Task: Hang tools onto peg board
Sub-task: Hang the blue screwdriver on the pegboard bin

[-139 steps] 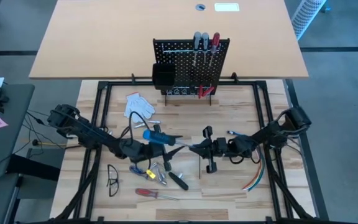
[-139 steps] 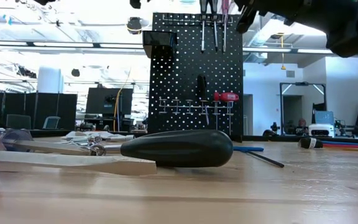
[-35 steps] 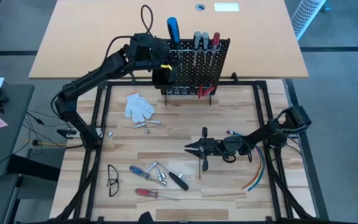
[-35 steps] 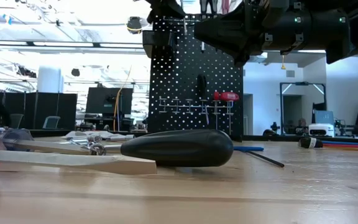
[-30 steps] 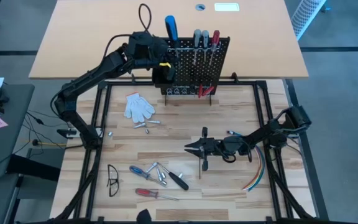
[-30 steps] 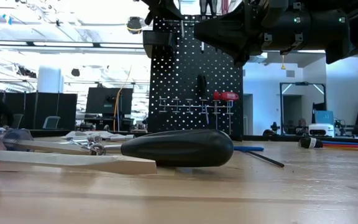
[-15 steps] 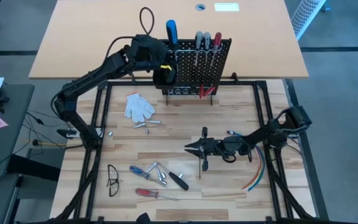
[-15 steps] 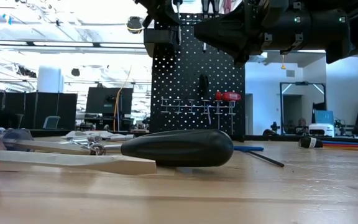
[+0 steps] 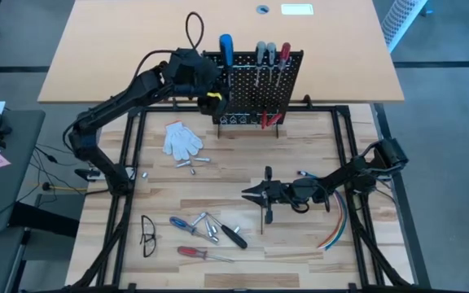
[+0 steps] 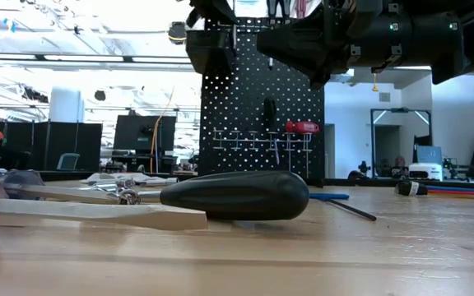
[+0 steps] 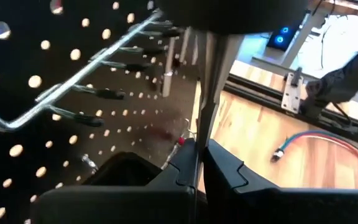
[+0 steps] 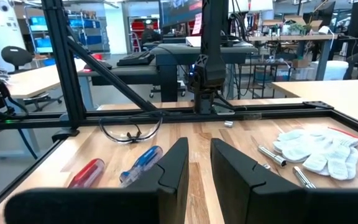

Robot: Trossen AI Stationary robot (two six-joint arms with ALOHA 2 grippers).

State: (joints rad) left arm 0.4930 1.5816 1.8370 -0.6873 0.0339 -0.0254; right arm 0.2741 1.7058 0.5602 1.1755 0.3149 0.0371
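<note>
Blue-handled screwdriver [image 9: 226,45] upright at the top-left of the peg board [image 9: 255,85], beside the grey and red ones already hung — shaft clenched in the left pincer [image 9: 212,89]. Right pincer [image 9: 247,194] low over the wooden surface [image 9: 218,175], parted and empty. More tools [image 9: 206,228] lying near the front edge.

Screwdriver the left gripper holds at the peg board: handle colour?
Blue handle, on the screwdriver; clearest in the high view.

Matt black perforated metal peg board [image 9: 259,85], pale smooth wood table [image 9: 234,175], white cloth glove [image 9: 182,138].
</note>
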